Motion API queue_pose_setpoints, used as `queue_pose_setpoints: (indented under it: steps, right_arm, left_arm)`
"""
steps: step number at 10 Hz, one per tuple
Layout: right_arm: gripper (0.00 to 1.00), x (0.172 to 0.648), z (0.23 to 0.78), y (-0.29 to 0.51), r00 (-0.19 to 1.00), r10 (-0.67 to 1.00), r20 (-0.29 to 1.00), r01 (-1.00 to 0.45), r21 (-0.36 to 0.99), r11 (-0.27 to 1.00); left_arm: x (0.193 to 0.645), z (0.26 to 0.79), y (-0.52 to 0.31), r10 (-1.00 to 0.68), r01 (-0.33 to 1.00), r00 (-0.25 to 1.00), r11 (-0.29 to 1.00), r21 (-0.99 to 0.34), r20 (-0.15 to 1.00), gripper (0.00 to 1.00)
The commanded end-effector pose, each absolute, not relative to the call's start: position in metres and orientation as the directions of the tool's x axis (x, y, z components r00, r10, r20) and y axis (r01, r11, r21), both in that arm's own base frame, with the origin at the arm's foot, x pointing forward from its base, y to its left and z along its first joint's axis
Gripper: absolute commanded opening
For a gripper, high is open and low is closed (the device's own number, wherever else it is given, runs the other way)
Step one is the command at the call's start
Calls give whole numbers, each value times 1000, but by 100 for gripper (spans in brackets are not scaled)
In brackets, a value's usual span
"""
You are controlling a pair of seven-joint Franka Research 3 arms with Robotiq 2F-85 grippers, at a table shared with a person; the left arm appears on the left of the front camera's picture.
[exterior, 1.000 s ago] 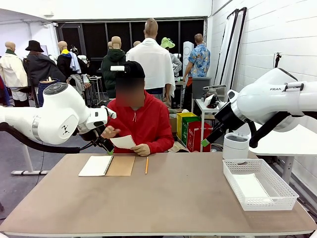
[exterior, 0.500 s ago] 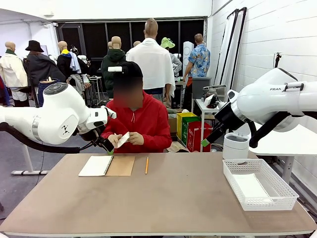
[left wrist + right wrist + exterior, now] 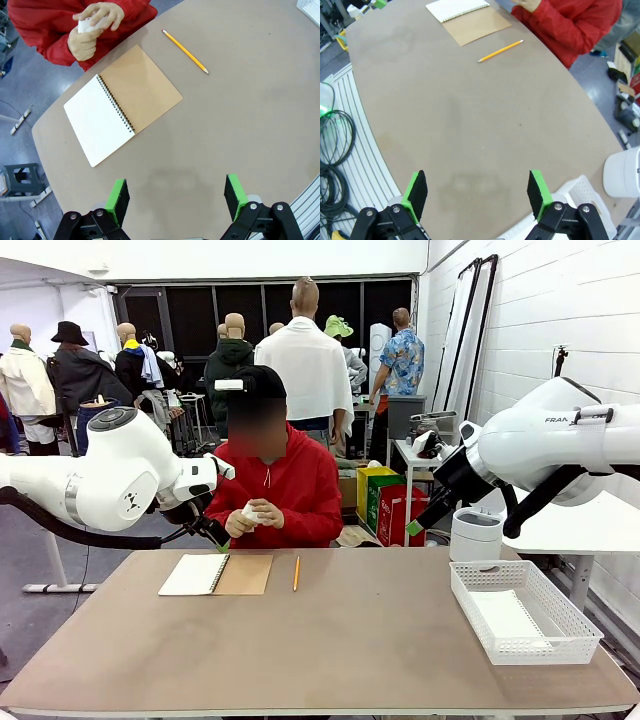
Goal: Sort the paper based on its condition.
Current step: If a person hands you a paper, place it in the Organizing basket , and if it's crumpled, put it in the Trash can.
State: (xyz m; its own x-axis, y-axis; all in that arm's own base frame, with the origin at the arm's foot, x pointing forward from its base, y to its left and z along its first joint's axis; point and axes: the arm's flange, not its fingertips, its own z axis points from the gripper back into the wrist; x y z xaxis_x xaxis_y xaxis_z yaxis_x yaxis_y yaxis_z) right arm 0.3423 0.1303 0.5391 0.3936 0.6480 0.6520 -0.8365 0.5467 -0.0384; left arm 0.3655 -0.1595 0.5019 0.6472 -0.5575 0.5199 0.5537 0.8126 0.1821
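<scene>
1. Brown tabletop (image 3: 380, 640) fills the middle of the room, and a person in a red hoodie (image 3: 300, 490) sits at its far side.
2. A small crumpled white wad of paper (image 3: 86, 25) is squeezed between the person's hands (image 3: 82, 45). It is held up off the table, far ahead of the left gripper (image 3: 176, 192) and beyond its left finger's side.
3. A flat white sheet (image 3: 505, 618) lies inside a white plastic mesh basket (image 3: 560, 625). In the right wrist view a corner of this basket (image 3: 570, 192) sits just beside the right gripper (image 3: 476, 187), past its right-hand finger.
4. The left gripper has its green-padded fingers spread wide with nothing between them, above bare table.
5. An open spiral notebook with a blank white page and a brown cardboard cover (image 3: 122, 102) lies ahead of that gripper. A yellow pencil (image 3: 185, 51) lies farther ahead, apart from the notebook.
6. The right gripper also has its fingers spread and is empty, over bare table. The pencil lies well ahead of it, with the notebook beyond.
7. A white cylindrical bin (image 3: 622, 172) stands past the basket, off to that gripper's right-hand side.
</scene>
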Motion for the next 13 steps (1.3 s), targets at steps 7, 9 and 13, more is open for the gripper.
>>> queue_pose_setpoints:
  steps: [7,9,13]
  right_arm:
    - [100,343,539,131,390,644,658,-839,-33,543]
    - [100,343,539,131,390,644,658,-839,-33,543]
    - [100,343,539,131,390,644,658,-839,-33,543]
  left_arm:
    - [366,501,-159,-562,559,642,809,183,522,100]
    - [366,501,-159,-562,559,642,809,183,522,100]
    - [366,501,-159,-562,559,642,809,183,522,100]
